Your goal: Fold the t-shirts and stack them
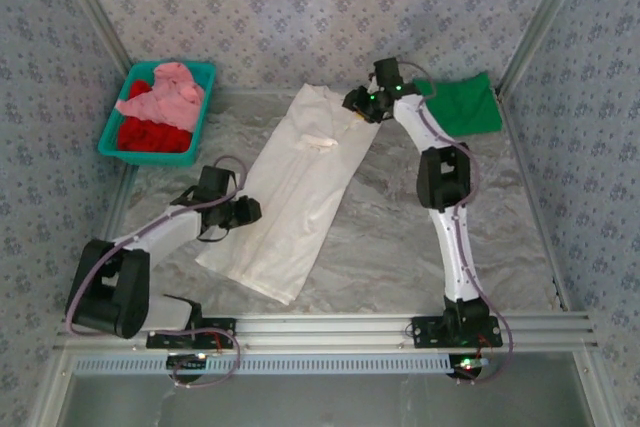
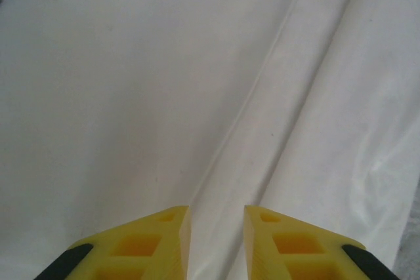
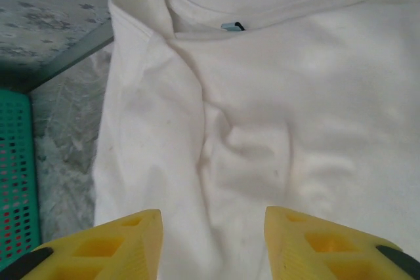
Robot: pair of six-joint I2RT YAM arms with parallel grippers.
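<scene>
A long cream-white t-shirt (image 1: 300,177) lies folded lengthwise into a strip on the marble table, collar at the far end. My left gripper (image 1: 245,212) is at the strip's near left edge; in the left wrist view its yellow jaws (image 2: 217,218) stand a little apart over a fold ridge of the white cloth (image 2: 197,96), gripping nothing. My right gripper (image 1: 358,102) hovers at the collar end, open (image 3: 213,218), with the collar (image 3: 262,14) ahead of it. A green t-shirt (image 1: 462,104) lies folded at the far right.
A teal basket (image 1: 208,97) at the far left holds a pink t-shirt (image 1: 165,97) on top of a red one (image 1: 155,137); its mesh wall (image 3: 13,168) shows in the right wrist view. Patterned walls enclose the table on three sides.
</scene>
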